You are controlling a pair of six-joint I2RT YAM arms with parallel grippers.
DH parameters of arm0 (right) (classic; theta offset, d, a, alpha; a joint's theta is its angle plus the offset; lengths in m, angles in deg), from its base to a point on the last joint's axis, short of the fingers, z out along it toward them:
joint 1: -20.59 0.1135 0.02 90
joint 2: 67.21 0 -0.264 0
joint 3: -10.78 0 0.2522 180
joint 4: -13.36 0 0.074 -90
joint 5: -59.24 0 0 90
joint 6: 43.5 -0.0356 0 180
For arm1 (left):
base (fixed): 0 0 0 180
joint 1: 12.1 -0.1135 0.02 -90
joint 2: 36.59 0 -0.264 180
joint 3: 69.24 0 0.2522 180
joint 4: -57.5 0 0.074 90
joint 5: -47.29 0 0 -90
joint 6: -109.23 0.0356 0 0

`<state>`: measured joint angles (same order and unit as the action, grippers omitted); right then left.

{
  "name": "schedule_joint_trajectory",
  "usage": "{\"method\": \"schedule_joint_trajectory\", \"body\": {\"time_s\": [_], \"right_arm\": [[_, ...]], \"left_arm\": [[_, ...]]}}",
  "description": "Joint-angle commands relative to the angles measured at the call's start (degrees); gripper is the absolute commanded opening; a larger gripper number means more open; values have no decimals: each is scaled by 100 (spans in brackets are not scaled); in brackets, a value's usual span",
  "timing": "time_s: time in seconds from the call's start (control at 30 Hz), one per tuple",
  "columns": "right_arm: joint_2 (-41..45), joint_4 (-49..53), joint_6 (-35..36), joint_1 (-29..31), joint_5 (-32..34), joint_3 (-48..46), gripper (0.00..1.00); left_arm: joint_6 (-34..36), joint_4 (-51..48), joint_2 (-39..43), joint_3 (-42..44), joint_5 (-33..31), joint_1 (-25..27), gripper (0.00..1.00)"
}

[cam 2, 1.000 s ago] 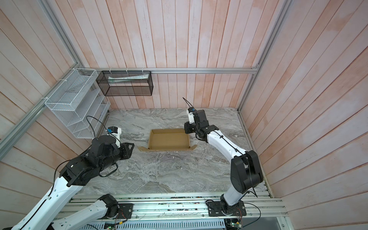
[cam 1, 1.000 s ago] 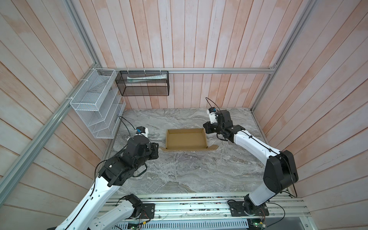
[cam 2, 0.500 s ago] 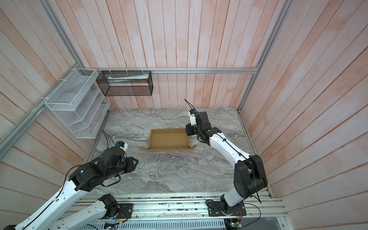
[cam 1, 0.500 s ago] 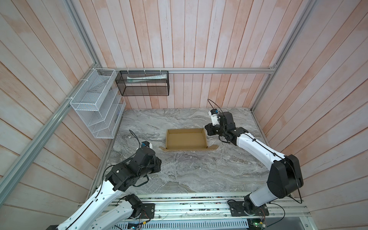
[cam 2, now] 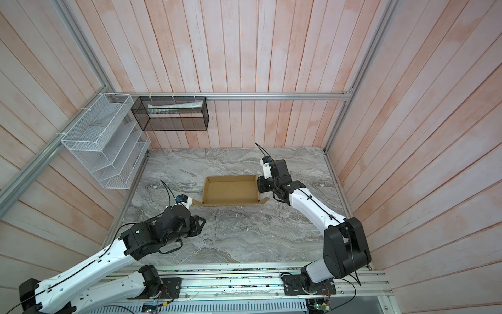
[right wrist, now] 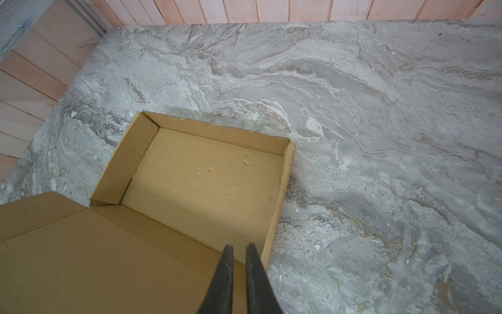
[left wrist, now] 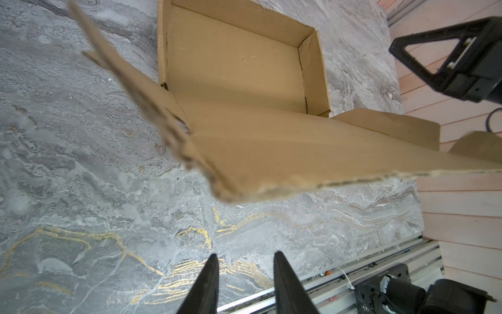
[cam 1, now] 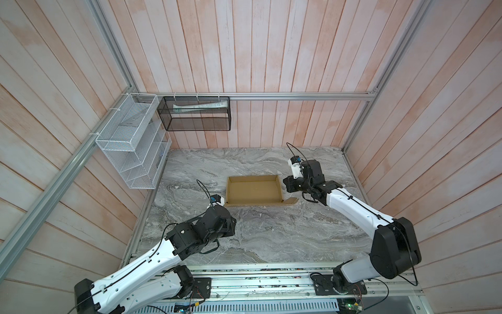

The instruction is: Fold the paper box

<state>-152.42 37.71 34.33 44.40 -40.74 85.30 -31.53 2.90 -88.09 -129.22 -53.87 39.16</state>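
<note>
Left wrist view: left claw (left wrist: 245, 254) parted and empty, box (left wrist: 233, 62) on the counter (left wrist: 81, 163) just ahead, lid (left wrist: 271, 152) half raised beyond the fingertips (left wrist: 212, 271). Right claw (right wrist: 239, 245) pinched shut on nothing, above and just outside the box's right wall. Could skid the light box or buckle the lid by pushing off-crease, unbraced.

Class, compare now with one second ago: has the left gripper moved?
Yes. The left gripper has drawn back from the white wire rack toward the front rail.
</note>
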Motion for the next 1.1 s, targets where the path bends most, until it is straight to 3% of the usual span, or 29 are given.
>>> {"method": "schedule_joint_trajectory", "body": {"time_s": [0.0,0.27,1.07], "right_arm": [[129,-139,-40,-147,-121,-180,12],[207,-467,-86,-404,-470,-510,11],[287,-680,100,-409,-1213,-1043,11]], "left_arm": [[-268,435,-141,166,-362,158,36],[-487,736,-360,226,-813,506,36],[-396,1702,-1032,285,-1796,405,38]]}}
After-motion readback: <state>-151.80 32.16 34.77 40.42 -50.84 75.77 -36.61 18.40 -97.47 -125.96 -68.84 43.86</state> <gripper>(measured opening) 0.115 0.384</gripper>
